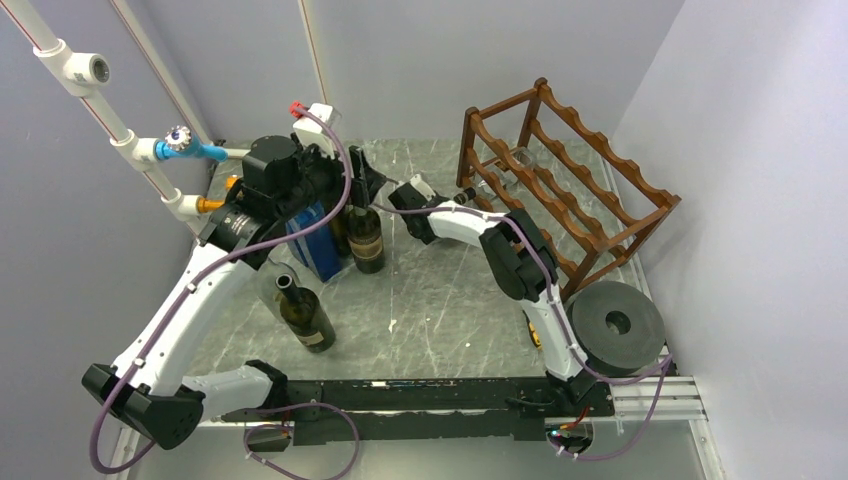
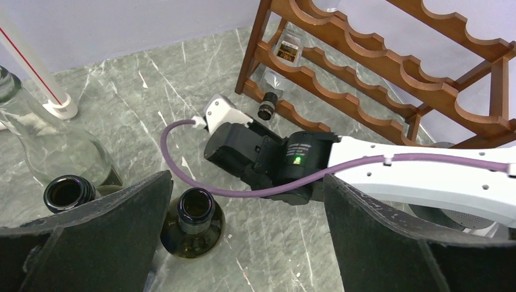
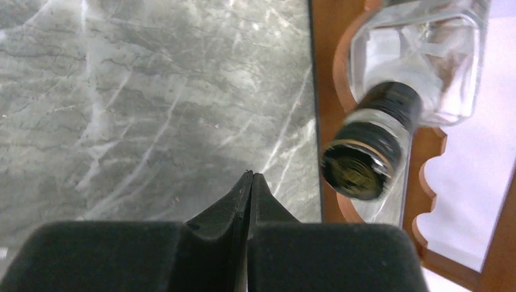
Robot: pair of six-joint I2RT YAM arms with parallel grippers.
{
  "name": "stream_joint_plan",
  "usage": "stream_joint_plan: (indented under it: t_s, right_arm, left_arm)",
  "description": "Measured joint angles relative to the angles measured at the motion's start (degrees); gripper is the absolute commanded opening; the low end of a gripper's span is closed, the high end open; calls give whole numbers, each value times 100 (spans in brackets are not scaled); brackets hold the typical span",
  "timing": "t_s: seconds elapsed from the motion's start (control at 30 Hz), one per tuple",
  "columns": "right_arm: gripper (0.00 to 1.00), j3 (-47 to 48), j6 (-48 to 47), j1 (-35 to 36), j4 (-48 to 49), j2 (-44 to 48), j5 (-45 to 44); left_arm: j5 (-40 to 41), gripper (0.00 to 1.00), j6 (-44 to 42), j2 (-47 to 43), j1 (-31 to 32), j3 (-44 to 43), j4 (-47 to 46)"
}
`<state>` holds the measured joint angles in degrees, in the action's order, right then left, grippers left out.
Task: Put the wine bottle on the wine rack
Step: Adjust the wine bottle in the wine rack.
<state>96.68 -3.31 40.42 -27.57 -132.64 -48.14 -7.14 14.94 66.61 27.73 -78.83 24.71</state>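
The reddish-brown wine rack [image 1: 575,165] stands at the back right. A clear glass bottle [image 3: 426,55] lies in its lowest tier, its dark cap [image 3: 358,169] sticking out toward the arms. My right gripper [image 3: 249,177] is shut on nothing, just left of that cap and apart from it, over the marble. A dark green wine bottle [image 1: 365,238] stands upright mid-table. Its open mouth [image 2: 196,205] shows between my left gripper's fingers, close to the left one. The left gripper [image 2: 243,243] is open, hovering above that bottle without touching it.
A second dark bottle [image 1: 305,315] and a clear flask-shaped bottle [image 2: 42,140] stand at the left, beside a blue box [image 1: 315,245]. A grey disc weight [image 1: 617,322] sits near the right arm's base. White pipes [image 1: 110,115] run along the left wall.
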Motion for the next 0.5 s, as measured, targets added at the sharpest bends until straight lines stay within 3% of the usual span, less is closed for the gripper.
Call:
stream_joint_plan:
  t_s: [0.4, 0.5]
  right_arm:
    - [18, -203, 2221, -485, -748, 1228, 837]
    - [27, -302, 2865, -662, -804, 1314, 892]
  left_arm:
    - [-15, 99, 37, 0, -22, -68, 4]
    - [-17, 99, 37, -2, -22, -94, 0]
